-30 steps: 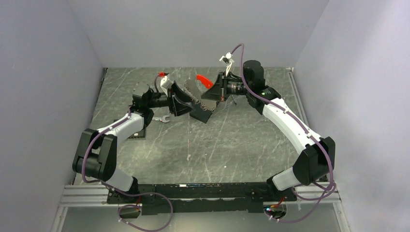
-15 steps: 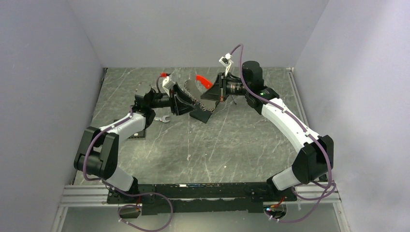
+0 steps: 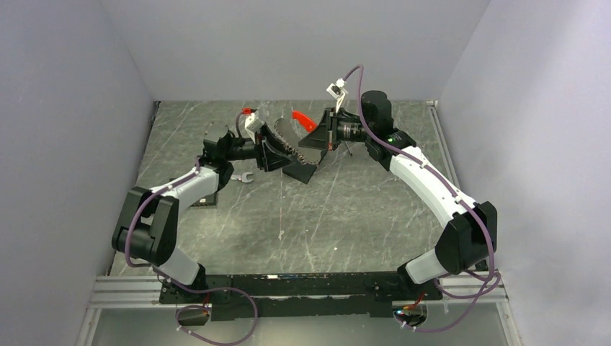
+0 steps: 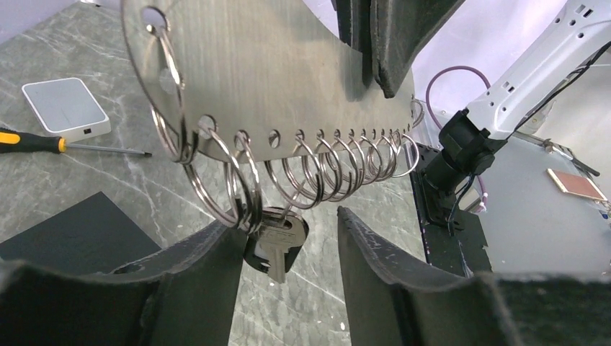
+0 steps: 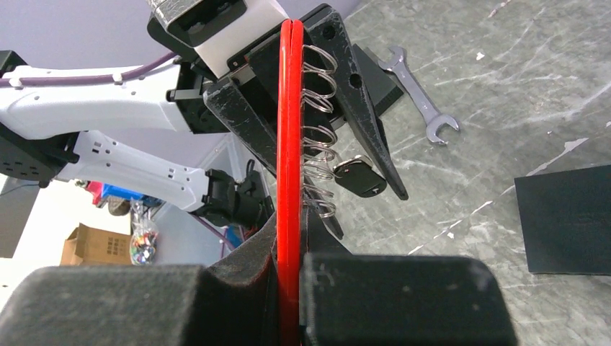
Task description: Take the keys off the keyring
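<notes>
Silvery and black-headed, the keys (image 4: 277, 241) are being carried on wire rings under the keyring (image 4: 288, 72), a metal plate with a red edge, held clear of the desk (image 4: 43, 187). The keyring is being clamped at its red edge by the right fingers (image 5: 403, 303). The keys are being flanked by the left fingers (image 4: 194, 288), which are parted with nothing gripped. A wrench (image 5: 421, 97) is being borne by the desk beyond.

Both my arms reach in toward the far middle, left gripper (image 4: 288, 220) jaws apart, right gripper (image 5: 288, 232) pinched tight.
</notes>
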